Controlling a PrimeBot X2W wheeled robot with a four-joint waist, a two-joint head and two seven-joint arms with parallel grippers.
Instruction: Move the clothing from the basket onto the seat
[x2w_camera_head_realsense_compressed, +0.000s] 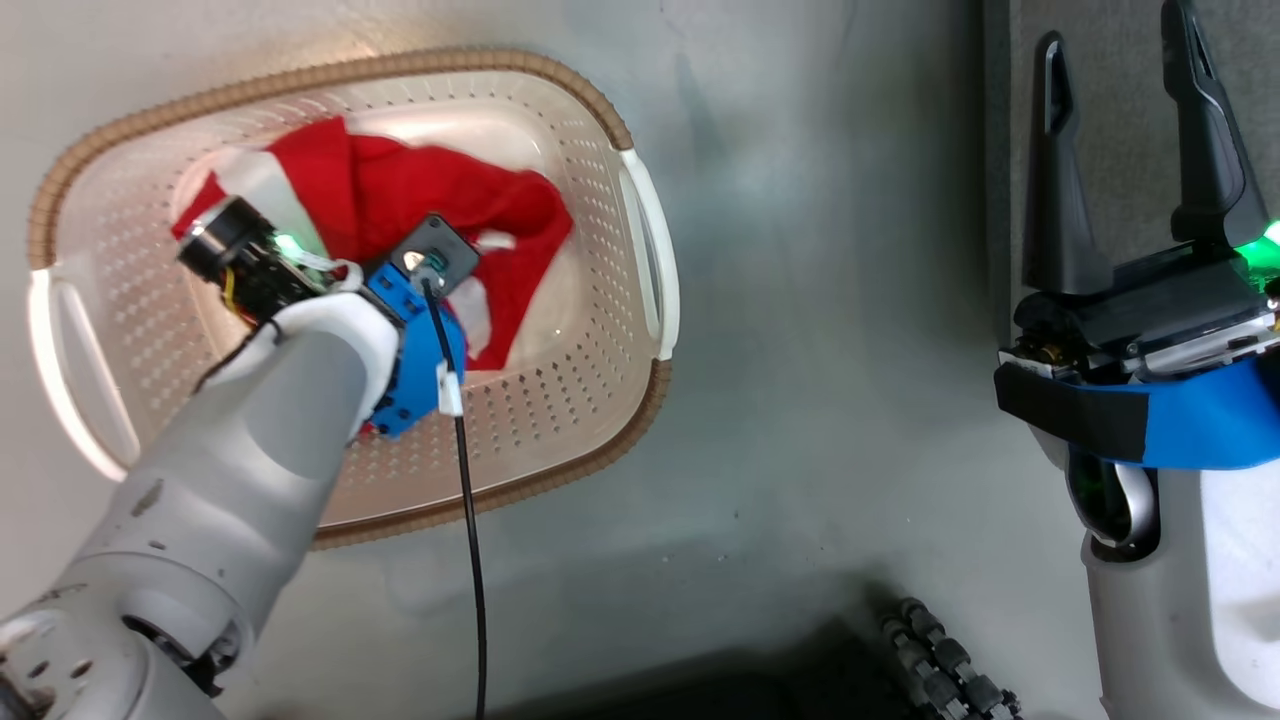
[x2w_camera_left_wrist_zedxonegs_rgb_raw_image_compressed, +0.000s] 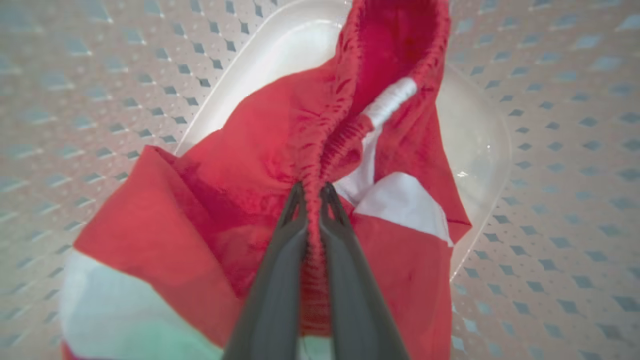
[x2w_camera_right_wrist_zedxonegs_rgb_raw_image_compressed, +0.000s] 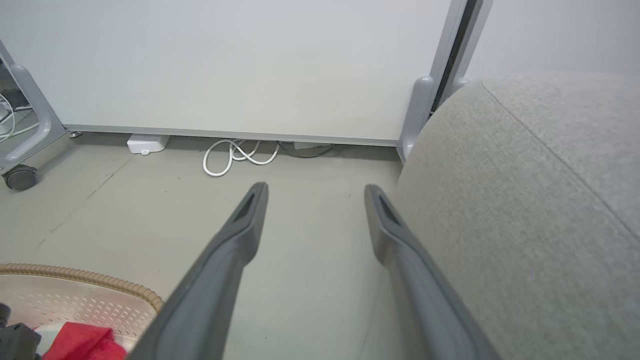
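Left gripper (x2w_camera_left_wrist_zedxonegs_rgb_raw_image_compressed: 313, 190) pinches the clothing (x2w_camera_left_wrist_zedxonegs_rgb_raw_image_compressed: 240, 165) inside the basket (x2w_camera_left_wrist_zedxonegs_rgb_raw_image_compressed: 100, 75); right gripper (x2w_camera_right_wrist_zedxonegs_rgb_raw_image_compressed: 315, 187) gapes.

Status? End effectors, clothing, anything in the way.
Left end effector shut on clothing, down in basket. Right end effector open, holding nothing, beside seat. No obstruction seen between basket and seat.

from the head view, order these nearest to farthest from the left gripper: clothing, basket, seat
1. clothing, pinched in the left gripper, inside the basket.
2. basket, its walls all around that gripper.
3. seat, far off at the right edge.
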